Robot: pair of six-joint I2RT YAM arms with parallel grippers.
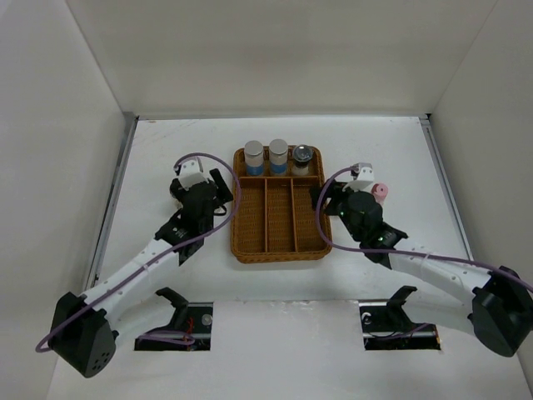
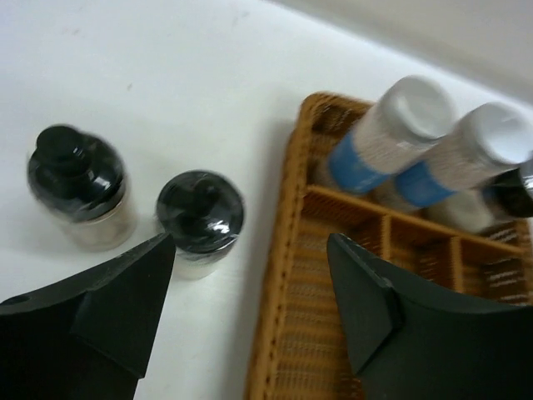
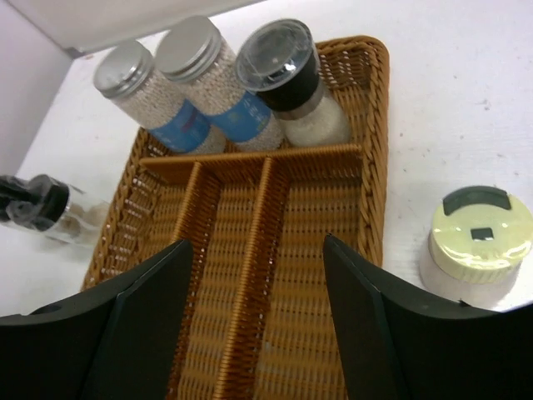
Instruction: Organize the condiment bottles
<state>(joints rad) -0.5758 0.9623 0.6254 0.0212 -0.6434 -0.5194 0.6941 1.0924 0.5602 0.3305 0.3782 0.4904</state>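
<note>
- Wicker tray (image 1: pixel 236 227) sits mid-table, a little nearer the far edge than the near one. It has one cross compartment at the far end and three long compartments in front of it.
- Two blue-banded jars (image 1: pixel 254 157) with grey caps stand upright side by side in the far cross compartment, on its left.
- Dark-collared jar (image 1: pixel 301 158) with a clear lid is in the same compartment, at its right end, just beside the second blue-banded one.
- Two dark-capped jars (image 2: pixel 77 185) stand on the table (image 1: pixel 166 146) between the tray and the left edge. They are close together, and the one closer to the tray is near its left rim but apart from it.
- Cream-lidded jar (image 3: pixel 479 246) stands on the table just beside the tray's right rim.
- Pink-capped jar (image 1: pixel 380 192) is on the right-edge side of the tray, partly hidden by the right arm.
- Left gripper (image 2: pixel 248 242): jaws spread wide, nothing between them, over the tray's left rim.
- Right gripper (image 3: pixel 258 243): jaws spread wide, holding nothing, above the long compartments.
</note>
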